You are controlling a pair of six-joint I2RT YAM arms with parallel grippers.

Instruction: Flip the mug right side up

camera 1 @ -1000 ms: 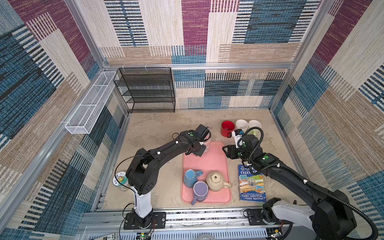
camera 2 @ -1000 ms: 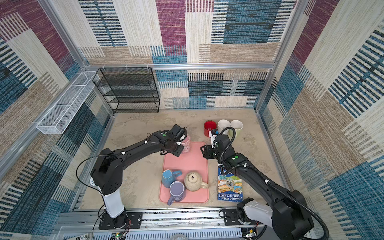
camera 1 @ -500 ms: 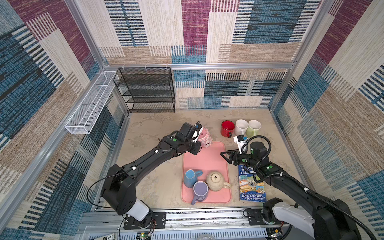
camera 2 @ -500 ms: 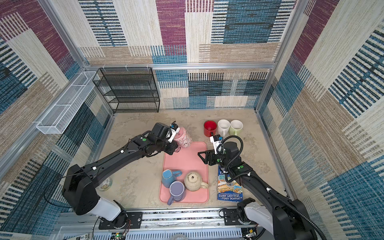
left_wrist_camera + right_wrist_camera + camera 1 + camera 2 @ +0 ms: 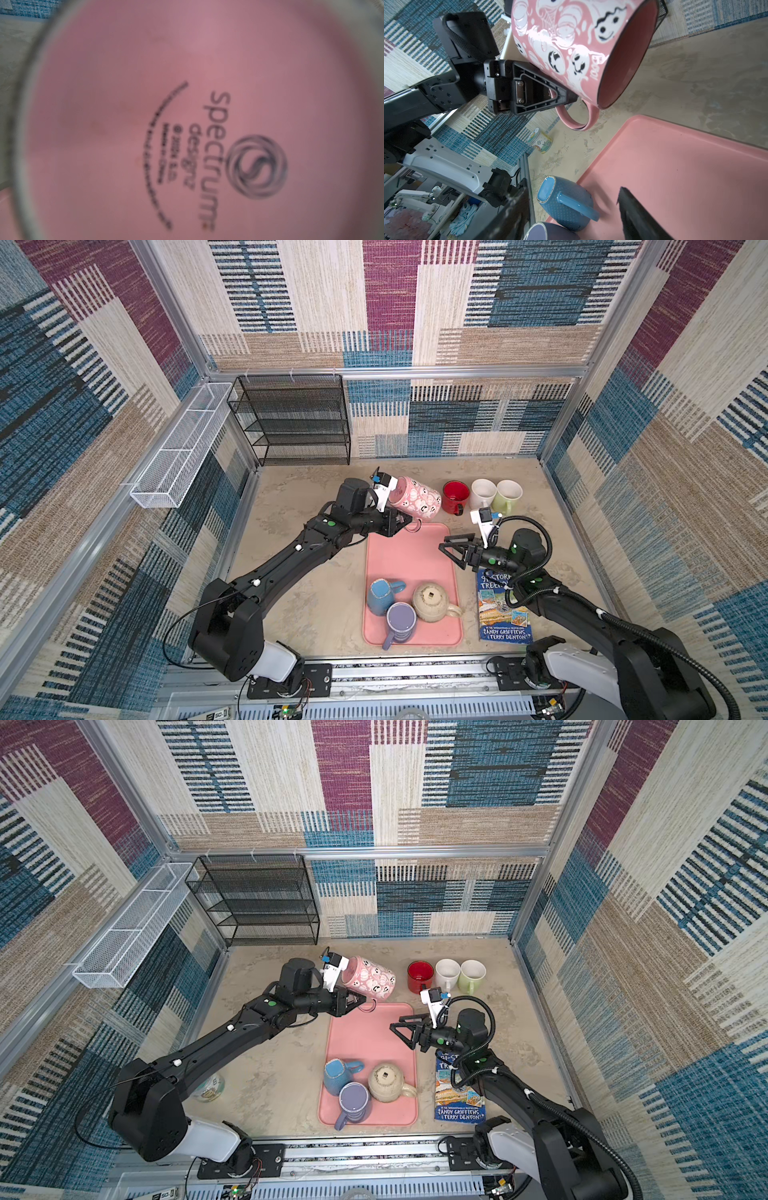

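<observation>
Lab test cell (aluminium frame (image 5: 395, 372), patterned wall panels (image 5: 390, 294))

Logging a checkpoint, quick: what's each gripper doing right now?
Left gripper: closed on the handle of the pink mug.
Right gripper: open, empty.

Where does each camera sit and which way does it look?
Both top views: high at the front, looking down; both arms show, left gripper holding the pink mug, right gripper open.
Left wrist: on the left arm, close against the pink mug's base; no robot parts.
Right wrist: on the right arm, facing pink mug, left gripper, tray; own fingers show.
Shared: all show the pink mug.
</observation>
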